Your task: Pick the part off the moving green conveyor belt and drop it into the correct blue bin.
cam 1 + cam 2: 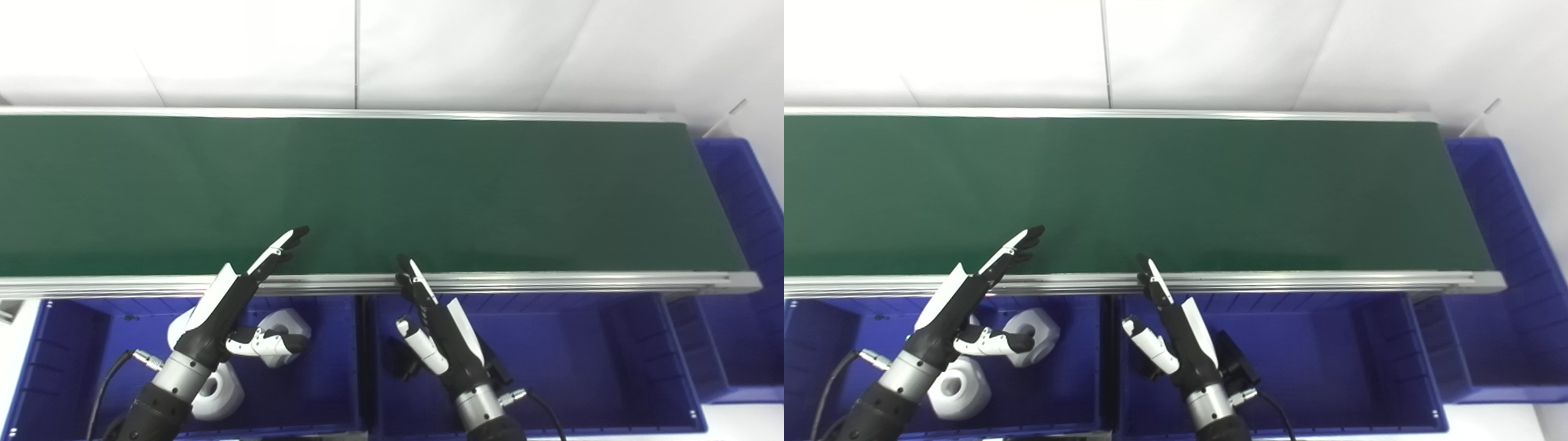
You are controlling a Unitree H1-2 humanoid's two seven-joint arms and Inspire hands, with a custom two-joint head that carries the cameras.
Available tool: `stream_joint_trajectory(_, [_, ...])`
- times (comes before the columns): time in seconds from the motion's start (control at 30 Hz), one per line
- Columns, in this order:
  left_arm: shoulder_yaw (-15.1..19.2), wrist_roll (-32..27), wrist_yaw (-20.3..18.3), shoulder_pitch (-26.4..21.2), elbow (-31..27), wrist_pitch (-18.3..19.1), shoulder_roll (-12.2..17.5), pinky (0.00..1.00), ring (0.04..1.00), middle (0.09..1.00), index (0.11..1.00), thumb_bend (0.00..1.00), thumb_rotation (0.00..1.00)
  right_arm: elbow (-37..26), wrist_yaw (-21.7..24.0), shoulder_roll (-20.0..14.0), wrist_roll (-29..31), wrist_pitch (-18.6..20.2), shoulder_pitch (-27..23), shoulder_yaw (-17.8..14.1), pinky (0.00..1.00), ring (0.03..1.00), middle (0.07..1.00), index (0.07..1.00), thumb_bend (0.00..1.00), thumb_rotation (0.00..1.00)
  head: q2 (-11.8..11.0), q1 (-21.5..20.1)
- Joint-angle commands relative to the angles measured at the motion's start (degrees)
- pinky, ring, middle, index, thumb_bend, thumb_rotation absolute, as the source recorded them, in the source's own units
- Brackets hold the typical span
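Observation:
The green conveyor belt point(392, 190) runs across the view and carries no part. My left hand point(236, 300) is open and empty, fingers stretched over the belt's near rail, above the left blue bin point(324, 392). My right hand point(432, 324) is open and empty, fingertips at the near rail, above the middle blue bin point(582, 367). White hexagonal parts point(1032, 334) lie in the left bin. A black part point(1237, 364) lies in the middle bin, partly hidden behind my right hand.
A third blue bin point(750, 202) stands at the belt's right end. A silver rail point(551, 282) edges the belt's near side. A white wall rises behind the belt. Cables point(107, 383) trail from both wrists.

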Motion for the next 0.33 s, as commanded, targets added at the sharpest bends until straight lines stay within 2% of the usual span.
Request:
stream_joint_trajectory(0.0, [-0.18, -1.60, -0.23, -0.78, -1.17, -0.60, 0.56, 0.90, 0.956, 0.970, 0.987, 0.88, 0.74, -0.94, -0.31, 7.55, -0.43, 1.05, -2.18, 4.05, 0.98, 0.985, 1.000, 0.996, 0.88, 1.00, 0.47, 0.61])
stream_joint_trajectory(0.1, [-0.65, -1.49, -0.25, -0.70, -1.66, -0.20, 0.12, 0.88, 0.950, 0.967, 0.986, 0.88, 0.74, -2.11, 0.09, 6.99, 0.27, 1.13, -1.83, 3.75, 0.98, 0.987, 1.000, 0.995, 0.87, 1.00, 2.04, 4.49])
stream_joint_trajectory(0.13, [-0.93, -1.02, -0.18, -0.51, -2.16, 0.15, -0.22, 0.88, 0.948, 0.967, 0.985, 0.88, 0.74, -2.90, 0.34, 6.61, 0.60, 1.38, -1.50, 3.61, 0.99, 0.989, 1.000, 0.995, 0.87, 1.00, 2.72, 7.67])
stream_joint_trajectory(0.17, [-1.16, -0.36, -0.09, -0.33, -2.68, 0.64, -0.48, 0.87, 0.945, 0.967, 0.984, 0.88, 0.74, -3.64, 0.62, 6.30, 0.96, 1.76, -1.21, 3.50, 0.99, 0.990, 1.000, 0.996, 0.87, 1.00, 2.72, 7.67])
stream_joint_trajectory(0.2, [-1.51, 0.40, -0.02, -0.04, -3.38, 1.33, -0.87, 0.86, 0.940, 0.966, 0.984, 0.89, 0.75, -4.46, 0.98, 5.81, 1.51, 2.03, -0.86, 3.30, 1.00, 0.992, 1.000, 0.998, 0.87, 1.00, 3.21, 10.96])
stream_joint_trajectory(0.23, [-1.85, 0.94, 0.07, 0.17, -3.88, 1.85, -1.18, 0.86, 0.938, 0.965, 0.983, 0.89, 0.75, -5.05, 1.30, 5.40, 2.07, 2.22, -0.62, 3.10, 1.00, 0.994, 1.000, 0.999, 0.87, 1.00, 3.29, 11.53])
stream_joint_trajectory(0.27, [-2.32, 1.59, 0.26, 0.44, -4.36, 2.34, -1.68, 0.86, 0.935, 0.963, 0.982, 0.89, 0.75, -5.81, 1.74, 4.79, 2.79, 2.52, -0.30, 2.80, 1.00, 0.997, 1.000, 1.000, 0.87, 1.00, 3.55, 14.66])
stream_joint_trajectory(0.3, [-2.68, 2.03, 0.44, 0.64, -4.71, 2.71, -2.05, 0.86, 0.934, 0.962, 0.981, 0.88, 0.75, -6.40, 2.07, 4.27, 3.20, 2.90, -0.10, 2.60, 1.00, 0.998, 1.000, 1.000, 0.87, 1.00, 3.55, 14.66])
